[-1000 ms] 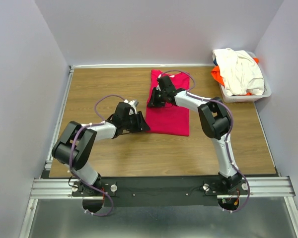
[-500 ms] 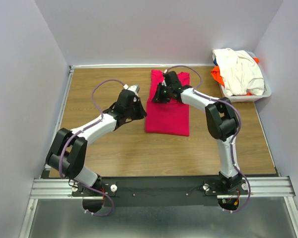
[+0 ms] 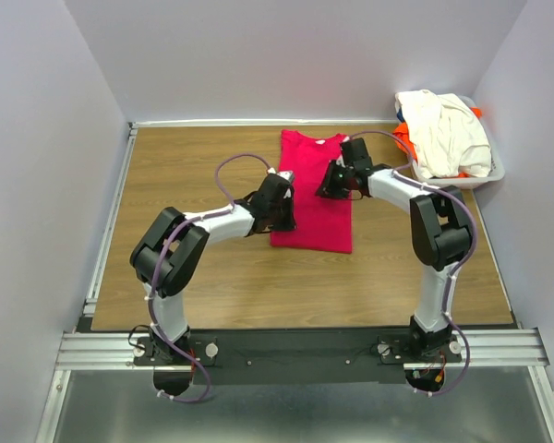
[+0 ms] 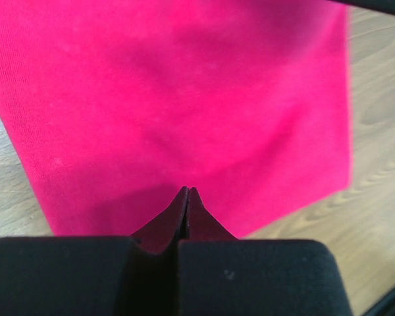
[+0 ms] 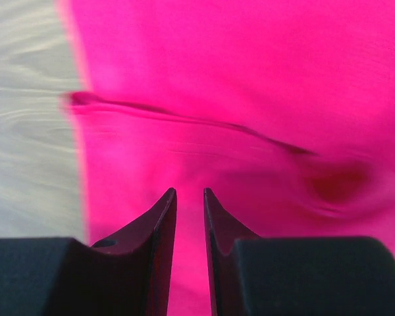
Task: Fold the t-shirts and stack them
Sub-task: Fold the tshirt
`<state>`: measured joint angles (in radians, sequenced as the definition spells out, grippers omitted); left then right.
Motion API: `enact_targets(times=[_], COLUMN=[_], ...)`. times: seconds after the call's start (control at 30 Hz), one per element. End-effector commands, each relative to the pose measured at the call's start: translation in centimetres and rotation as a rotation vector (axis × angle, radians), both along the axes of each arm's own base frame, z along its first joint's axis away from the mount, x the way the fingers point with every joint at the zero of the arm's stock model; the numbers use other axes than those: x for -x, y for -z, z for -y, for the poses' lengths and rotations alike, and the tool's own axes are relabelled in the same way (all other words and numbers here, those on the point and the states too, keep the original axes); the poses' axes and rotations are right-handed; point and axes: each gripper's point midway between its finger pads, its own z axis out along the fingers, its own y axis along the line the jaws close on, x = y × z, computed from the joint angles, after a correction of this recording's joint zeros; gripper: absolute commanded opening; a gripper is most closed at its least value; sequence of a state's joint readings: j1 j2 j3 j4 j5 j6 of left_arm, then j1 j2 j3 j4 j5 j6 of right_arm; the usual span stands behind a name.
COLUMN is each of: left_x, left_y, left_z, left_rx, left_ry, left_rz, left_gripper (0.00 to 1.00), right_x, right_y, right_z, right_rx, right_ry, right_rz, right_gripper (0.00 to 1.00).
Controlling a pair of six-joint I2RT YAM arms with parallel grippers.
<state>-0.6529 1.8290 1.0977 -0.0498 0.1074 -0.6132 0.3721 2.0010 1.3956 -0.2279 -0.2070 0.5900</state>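
Note:
A crimson-pink t-shirt [image 3: 316, 208] lies folded into a long strip on the wooden table, collar end toward the back wall. My left gripper [image 3: 288, 205] sits low over the strip's left edge. In the left wrist view the left gripper [image 4: 187, 189] is shut, tips pressed together with no cloth showing between them, the pink t-shirt [image 4: 184, 99] below. My right gripper [image 3: 331, 185] hovers over the strip's upper right part. In the right wrist view the right gripper [image 5: 189, 191] stands open by a narrow gap above the pink t-shirt [image 5: 250, 66], which shows a crease. A cream-white t-shirt [image 3: 443, 129] and an orange t-shirt [image 3: 403, 140] sit in the basket.
A white plastic basket [image 3: 487, 175] stands at the back right corner against the right wall. Walls close the table [image 3: 185, 157] at the left, back and right. The arms' mounting rail [image 3: 295, 349] runs along the near edge.
My left arm swung right from the bare wood onto the pink shirt's left edge, and its gripper shut. My right gripper slid from the shirt's upper left across to its right side.

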Motion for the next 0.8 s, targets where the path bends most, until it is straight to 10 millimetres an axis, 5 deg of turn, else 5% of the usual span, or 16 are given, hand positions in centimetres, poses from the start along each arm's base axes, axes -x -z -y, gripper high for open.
enact_targets(times=[0.0,0.27,0.6,0.77], left_x=[-0.1,1.4,3.0,5.0], left_y=[1.4,4.6,5.3,5.8], left_z=[0.2,-0.7,-1.0,-1.2], left_rx=[-0.050,-0.094,-0.099,-0.096], left_ry=[-0.016,-0.009,0.015,0.036], left_rz=[0.013,-0.036,-0.057,-0.094], left_gripper=[0.00,0.00,0.00,0.00], right_x=[0.1,-1.9,-2.2,-2.1], right_y=[1.6,3.8,6.6,5.3], right_z=[3.5,7.9,9.2,9.5], right_rx=[0.034,0.004,0.022,0.029], right_ry=[0.052,0.145,0.172,0.169], right_rz=[-0.033,-0.089,-0.139,-0.109], right_gripper=[0.29,0.26,0.26,0.35])
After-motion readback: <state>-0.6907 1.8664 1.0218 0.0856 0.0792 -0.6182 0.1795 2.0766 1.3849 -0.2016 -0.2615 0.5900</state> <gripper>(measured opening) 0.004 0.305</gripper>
